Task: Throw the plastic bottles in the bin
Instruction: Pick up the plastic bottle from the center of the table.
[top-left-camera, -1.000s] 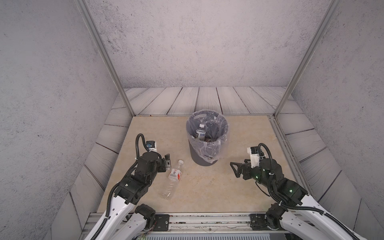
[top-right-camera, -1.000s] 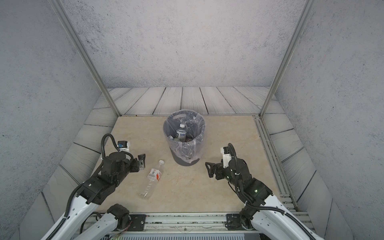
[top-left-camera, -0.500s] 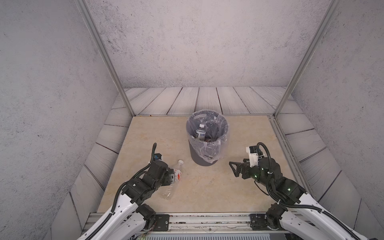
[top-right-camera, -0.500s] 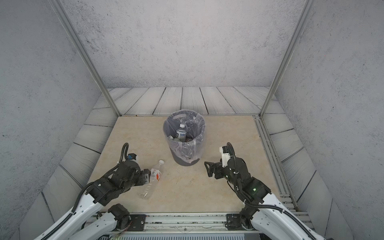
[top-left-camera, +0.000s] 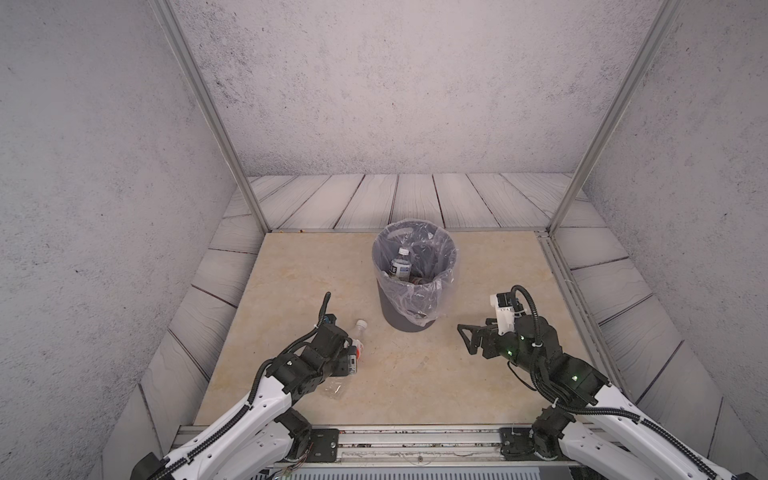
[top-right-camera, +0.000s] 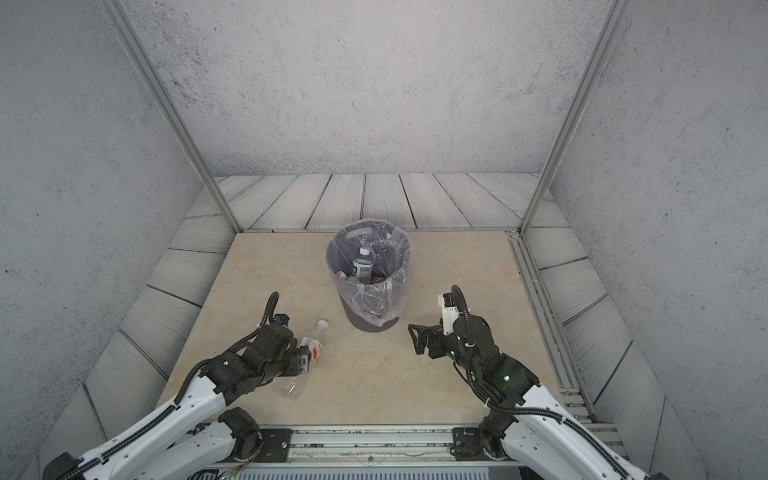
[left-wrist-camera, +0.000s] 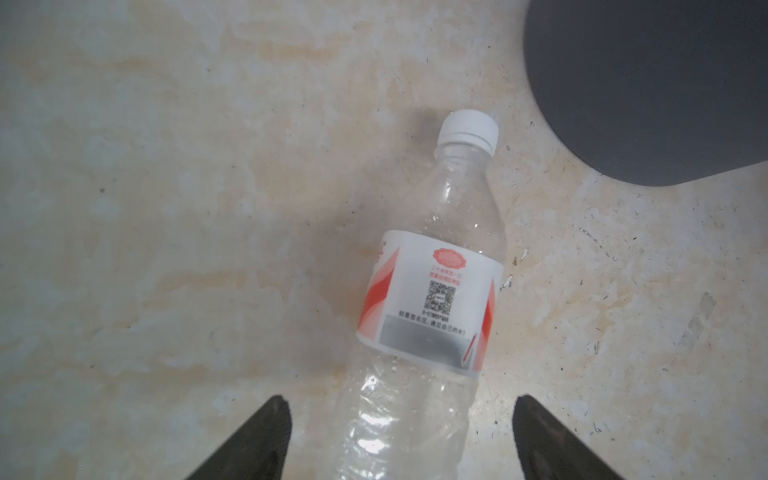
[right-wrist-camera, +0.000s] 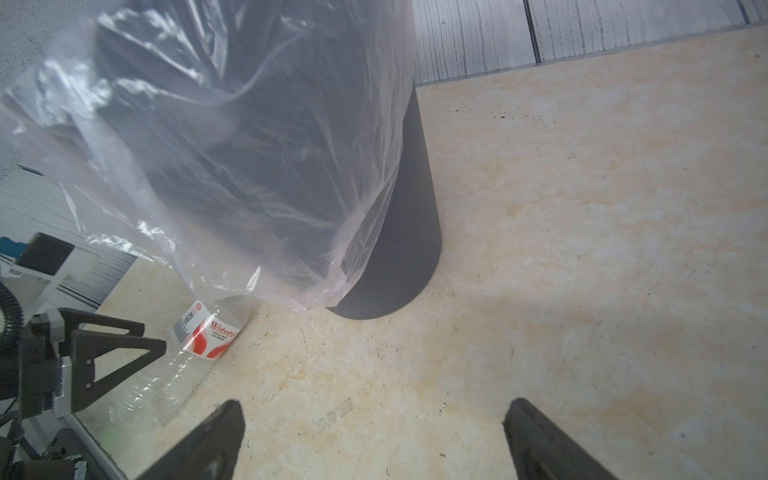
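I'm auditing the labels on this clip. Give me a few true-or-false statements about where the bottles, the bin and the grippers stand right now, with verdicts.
1. The red-labelled bottle lies on its side on the table. True.
2. The left gripper holds that bottle up off the table. False: its jaws stand open on either side of the bottle, which rests on the table.
3. The bin has nothing in it. False: a black-labelled bottle shows inside it.
4. The right gripper is open and holds nothing. True.
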